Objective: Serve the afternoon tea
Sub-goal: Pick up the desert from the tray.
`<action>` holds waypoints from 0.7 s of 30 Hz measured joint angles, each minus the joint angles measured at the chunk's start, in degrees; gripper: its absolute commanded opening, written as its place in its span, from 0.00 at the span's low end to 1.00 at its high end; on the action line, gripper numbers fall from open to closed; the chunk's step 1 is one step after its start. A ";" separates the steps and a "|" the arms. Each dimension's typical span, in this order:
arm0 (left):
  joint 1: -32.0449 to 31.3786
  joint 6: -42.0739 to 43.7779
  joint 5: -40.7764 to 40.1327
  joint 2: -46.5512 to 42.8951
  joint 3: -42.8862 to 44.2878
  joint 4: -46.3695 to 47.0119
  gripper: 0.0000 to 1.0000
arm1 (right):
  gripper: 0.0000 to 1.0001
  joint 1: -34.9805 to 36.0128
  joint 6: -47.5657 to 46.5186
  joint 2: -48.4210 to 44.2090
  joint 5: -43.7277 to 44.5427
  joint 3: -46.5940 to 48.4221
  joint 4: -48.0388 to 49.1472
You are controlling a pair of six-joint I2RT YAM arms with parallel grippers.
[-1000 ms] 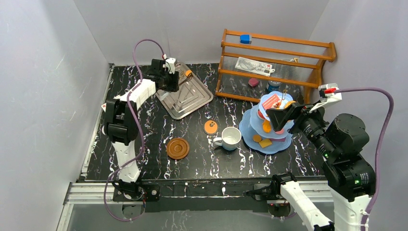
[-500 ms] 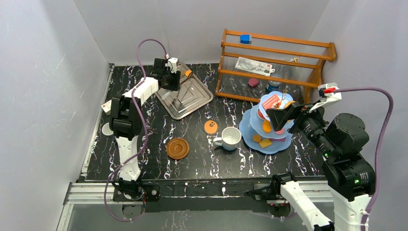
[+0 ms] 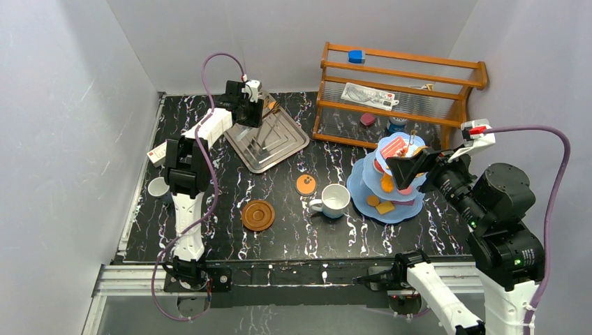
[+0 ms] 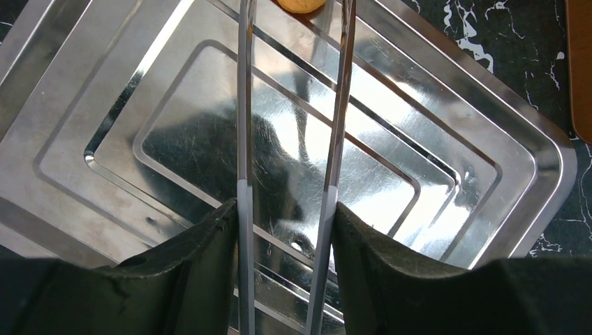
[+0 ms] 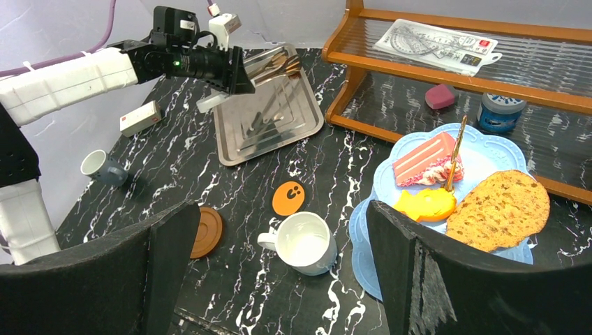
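Left pincer (image 4: 286,209) clamped on the metal tongs (image 4: 243,105) over the silver tray (image 4: 489,118). Right pincer (image 5: 276,208) spread wide, near the 3-tier stand (image 5: 489,150) — pastries (image 5: 422,164) on its tiers. White mug (image 5: 301,242) and 1 saucer (image 5: 208,230) sit apart on the worktop (image 5: 335,167).

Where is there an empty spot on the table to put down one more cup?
Bare table runs along the near edge, in front of the brown saucer and white mug. A smaller patch lies between the silver tray and the saucer. It is crowded around the blue stand.
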 measured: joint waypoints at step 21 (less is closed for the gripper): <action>0.00 0.94 -0.11 0.11 -1.90 -0.13 0.33 | 0.99 0.00 0.07 0.79 -0.02 1.01 0.07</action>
